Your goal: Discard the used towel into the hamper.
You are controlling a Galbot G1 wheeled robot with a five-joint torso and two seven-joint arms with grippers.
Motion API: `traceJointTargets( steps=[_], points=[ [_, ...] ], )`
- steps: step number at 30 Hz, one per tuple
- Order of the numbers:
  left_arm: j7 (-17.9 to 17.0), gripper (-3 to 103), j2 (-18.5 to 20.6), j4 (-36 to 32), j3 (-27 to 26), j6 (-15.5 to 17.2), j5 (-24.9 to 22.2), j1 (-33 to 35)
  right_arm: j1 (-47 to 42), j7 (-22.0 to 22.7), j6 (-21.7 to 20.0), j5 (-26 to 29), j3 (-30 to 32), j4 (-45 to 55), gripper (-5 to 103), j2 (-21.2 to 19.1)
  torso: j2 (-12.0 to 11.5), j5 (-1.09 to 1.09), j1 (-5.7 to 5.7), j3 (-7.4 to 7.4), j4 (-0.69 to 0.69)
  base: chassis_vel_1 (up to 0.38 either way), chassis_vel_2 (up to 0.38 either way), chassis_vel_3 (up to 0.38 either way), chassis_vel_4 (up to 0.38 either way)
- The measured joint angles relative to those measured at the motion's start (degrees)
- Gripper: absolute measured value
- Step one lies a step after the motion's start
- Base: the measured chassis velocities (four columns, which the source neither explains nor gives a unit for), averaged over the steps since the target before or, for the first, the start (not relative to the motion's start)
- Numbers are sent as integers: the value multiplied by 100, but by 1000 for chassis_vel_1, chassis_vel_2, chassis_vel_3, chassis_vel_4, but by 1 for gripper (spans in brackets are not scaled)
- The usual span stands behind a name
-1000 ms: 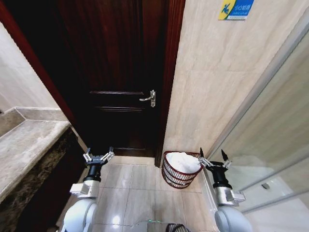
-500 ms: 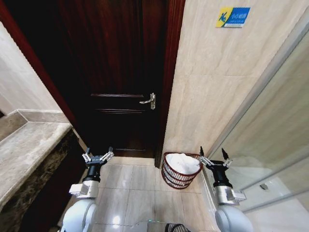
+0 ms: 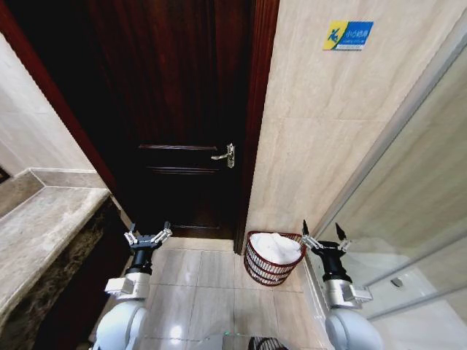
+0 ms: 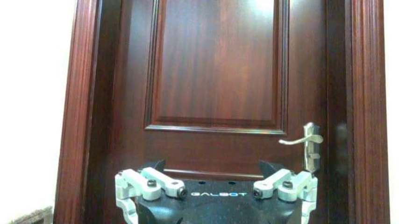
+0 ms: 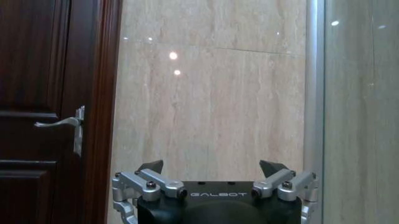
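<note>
The hamper point(image 3: 271, 270), a dark reddish-brown wire basket, stands on the tiled floor by the wall right of the door. A white towel point(image 3: 277, 246) lies bunched inside it, filling the top. My right gripper point(image 3: 321, 233) is held open just right of the hamper's rim, with nothing between its fingers. My left gripper point(image 3: 149, 232) is open too, raised in front of the dark door, well left of the hamper. Each wrist view shows its own gripper's spread fingers, the left point(image 4: 212, 167) before the door and the right point(image 5: 212, 167) before the marble wall.
A dark wooden door point(image 3: 182, 109) with a lever handle point(image 3: 225, 154) is shut straight ahead. A stone counter point(image 3: 36, 233) runs along the left. A glass partition point(image 3: 408, 219) closes the right side. Light floor tiles point(image 3: 211, 292) lie between my arms.
The whole head view has shifted slightly downward as the camera moved. Both grippers stay open in the same pose, and the towel rests in the hamper as before.
</note>
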Motion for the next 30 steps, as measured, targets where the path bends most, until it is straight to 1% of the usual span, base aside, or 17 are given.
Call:
traceJointTargets(
  steps=[8, 10, 13, 30],
  points=[
    [0, 100, -10, 30, 9, -102, 11, 14, 27, 7, -60, 0, -29, 21, 100, -8, -18, 0, -8, -10, 0, 0, 0, 0, 0],
    [1, 100, -12, 48, 9, -112, 11, 18, -2, 9, -160, -1, -33, 78, 100, -14, -29, 0, -13, -17, 0, 0, 0, 0, 0],
    [1, 100, -15, 68, 7, -139, 11, 16, -6, 11, -195, -4, -35, 95, 100, -21, -37, 0, -16, -21, 0, 0, 0, 0, 0],
    [9, 100, 22, 124, -4, -201, -9, 5, -45, 3, -193, -74, -57, 105, 100, -13, -67, 0, -31, -37, 0, 0, 0, 0, 0]
  ],
)
